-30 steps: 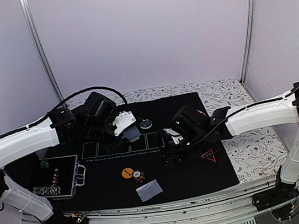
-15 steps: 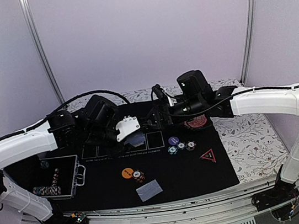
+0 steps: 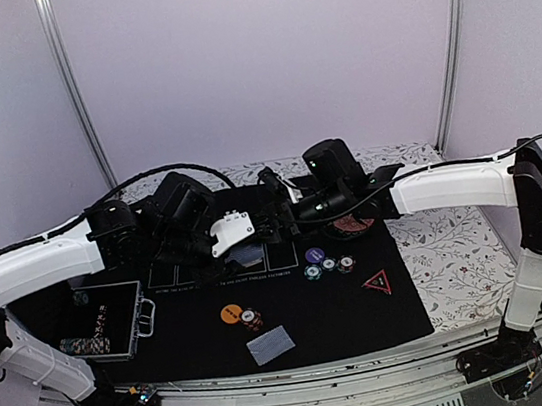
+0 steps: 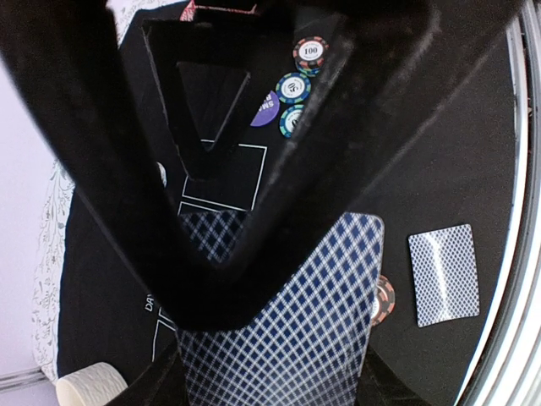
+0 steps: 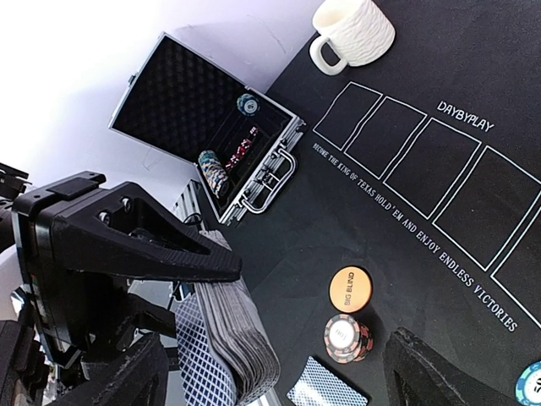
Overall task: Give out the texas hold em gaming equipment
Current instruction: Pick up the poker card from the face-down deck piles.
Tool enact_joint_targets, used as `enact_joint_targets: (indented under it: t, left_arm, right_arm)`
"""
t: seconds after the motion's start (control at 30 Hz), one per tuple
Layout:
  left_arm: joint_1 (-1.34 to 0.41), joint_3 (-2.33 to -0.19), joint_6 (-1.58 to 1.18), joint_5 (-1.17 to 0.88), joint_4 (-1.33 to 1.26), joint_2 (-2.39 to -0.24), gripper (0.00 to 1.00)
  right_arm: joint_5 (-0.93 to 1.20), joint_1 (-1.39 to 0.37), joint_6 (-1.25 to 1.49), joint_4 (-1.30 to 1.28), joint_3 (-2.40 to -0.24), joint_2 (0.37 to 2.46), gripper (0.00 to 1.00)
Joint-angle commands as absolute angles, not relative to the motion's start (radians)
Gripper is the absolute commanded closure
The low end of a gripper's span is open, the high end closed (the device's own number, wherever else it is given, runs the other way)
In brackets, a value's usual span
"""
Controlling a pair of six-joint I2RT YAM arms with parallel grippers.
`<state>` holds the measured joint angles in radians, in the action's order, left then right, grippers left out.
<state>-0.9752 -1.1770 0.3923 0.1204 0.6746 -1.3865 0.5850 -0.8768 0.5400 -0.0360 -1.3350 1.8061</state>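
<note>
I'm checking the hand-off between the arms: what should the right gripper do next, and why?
Probably ease the right gripper onto the top card of the deck and close. Its jaws stand open right beside the left gripper, which clamps the deck out toward it.

Backs on the deck [image 4: 287, 338] are white with a dark blue diamond lattice, same on the lone card [image 4: 444, 275]. The mat [image 5: 524, 68] is black with white boxes and lettering. The big blind disc [image 5: 350, 288] is orange, the other disc [image 4: 266, 108] purple, the triangle marker [image 3: 377, 282] black with a red edge. The mug [image 5: 353, 30] is cream, and the desk [image 3: 451, 258] has a white floral print.
</note>
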Motion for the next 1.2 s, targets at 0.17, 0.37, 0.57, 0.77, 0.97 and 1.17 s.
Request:
enact_joint_targets:
  t: [0.17,0.37,0.57,0.77,0.97,1.17]
  left_arm:
    - [-0.987,-1.183,0.394,0.121,0.655,-1.374,0.48]
    - [-0.988,-1.175,0.395,0.134,0.647,-1.366,0.50]
    - [-0.987,-1.168,0.397,0.153,0.646,-1.366,0.50]
    - [-0.986,-1.159,0.401,0.162,0.644,-1.363,0.50]
    - [-0.988,-1.154,0.399,0.167,0.644,-1.360,0.50]
    - [-0.988,-1.152,0.397,0.167,0.644,-1.361,0.50]
  right_arm:
    - [0.517,-0.876,0.530,-0.085,-1.324,1.810,0.27]
    - [0.495,-0.877,0.516,-0.116,-1.329,1.794,0.44]
    - [0.503,-0.876,0.512,-0.141,-1.342,1.784,0.61]
    - [0.504,-0.877,0.512,-0.157,-1.343,1.767,0.79]
    - [0.491,-0.877,0.510,-0.182,-1.341,1.736,0.95]
    - [0.468,-0.877,0.499,-0.214,-1.336,1.699,0.98]
